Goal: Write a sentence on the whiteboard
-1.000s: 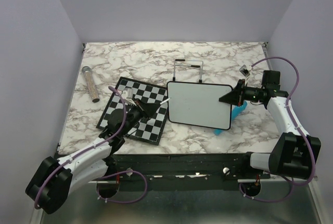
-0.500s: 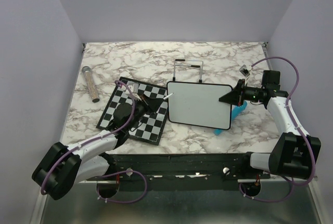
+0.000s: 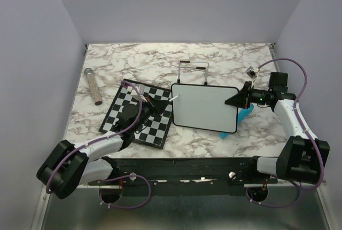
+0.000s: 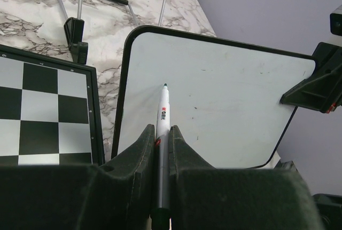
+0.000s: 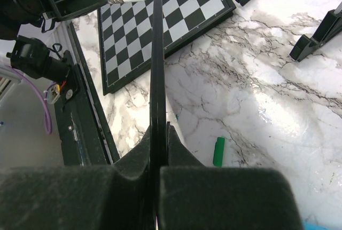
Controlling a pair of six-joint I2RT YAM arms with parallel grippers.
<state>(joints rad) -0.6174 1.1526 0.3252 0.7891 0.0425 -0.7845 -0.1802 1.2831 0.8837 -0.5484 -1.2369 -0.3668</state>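
The whiteboard (image 3: 206,107) is held up off the table, and its face shows plain white with no sentence in view. My right gripper (image 3: 233,102) is shut on its right edge, and the right wrist view sees that black frame (image 5: 156,54) edge-on between the jaws. My left gripper (image 3: 160,104) is shut on a white marker (image 4: 163,112). The marker's dark tip rests at the upper left of the whiteboard (image 4: 214,112), about touching it.
A checkered chessboard (image 3: 140,113) lies under my left arm, left of the board. A wire stand (image 3: 193,70) stands behind the board. A speckled cylinder (image 3: 93,86) lies at the far left. A green cap (image 5: 218,151) lies on the marble, and a teal object (image 3: 245,114) sits below my right gripper.
My left arm has moved slightly forward and right over the chessboard, carrying the marker tip a little further over the board's upper left. The right gripper and board have not moved.
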